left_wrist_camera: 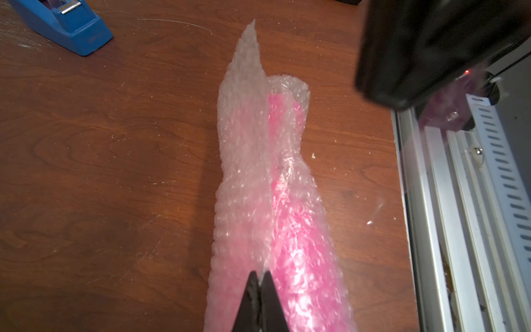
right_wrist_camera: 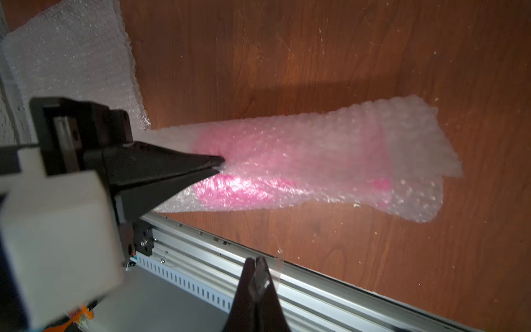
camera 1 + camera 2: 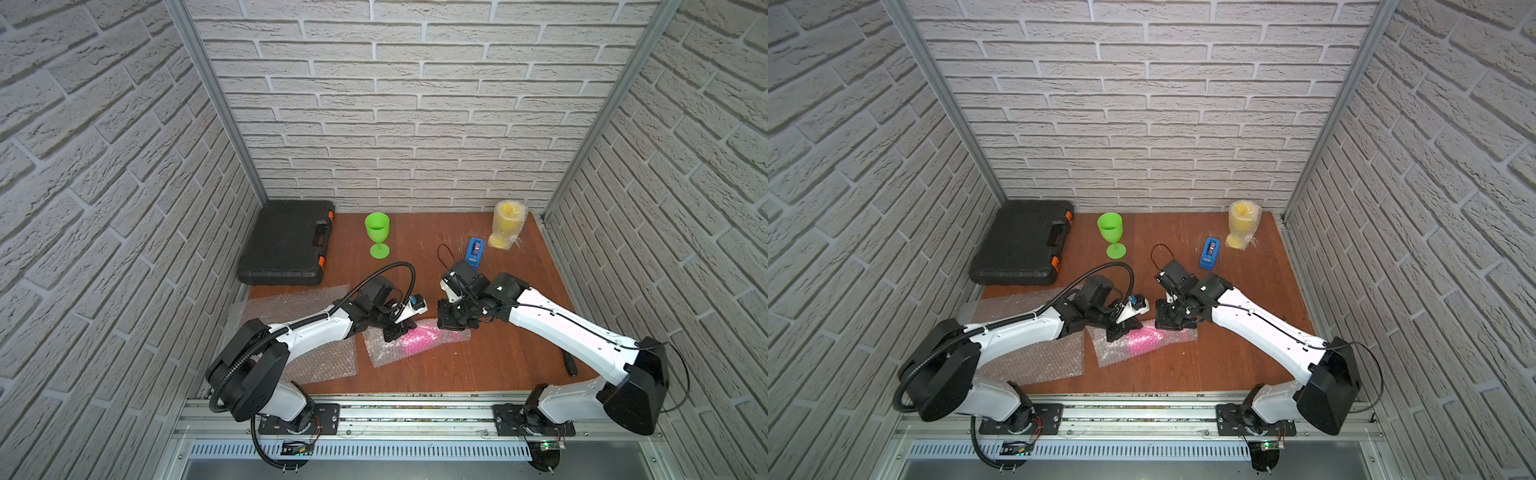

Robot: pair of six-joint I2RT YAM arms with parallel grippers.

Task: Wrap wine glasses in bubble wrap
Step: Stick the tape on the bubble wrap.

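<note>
The hot pink wine glass (image 3: pixel 417 340) (image 1: pixel 298 244) lies on its side near the table's front, rolled in a sheet of bubble wrap (image 3: pixel 380 355) (image 1: pixel 244 129). My left gripper (image 3: pixel 395 334) (image 1: pixel 261 274) is shut on the overlapping edge of that wrap, as the right wrist view also shows (image 2: pixel 221 163). My right gripper (image 3: pixel 445 321) (image 2: pixel 257 260) hovers above the right part of the bundle, shut on a small strip of clear tape (image 2: pixel 273 270). The neon green wine glass (image 3: pixel 377 232) stands bare at the back. The yellow wine glass (image 3: pixel 507 224) stands wrapped at the back right.
A blue tape dispenser (image 3: pixel 475 250) (image 1: pixel 66 26) sits behind the right gripper. A black tool case (image 3: pixel 286 245) fills the back left corner. Spare bubble wrap sheets (image 3: pixel 320 361) (image 2: pixel 71 66) lie under the left arm. The aluminium rail (image 3: pixel 415 409) borders the front edge.
</note>
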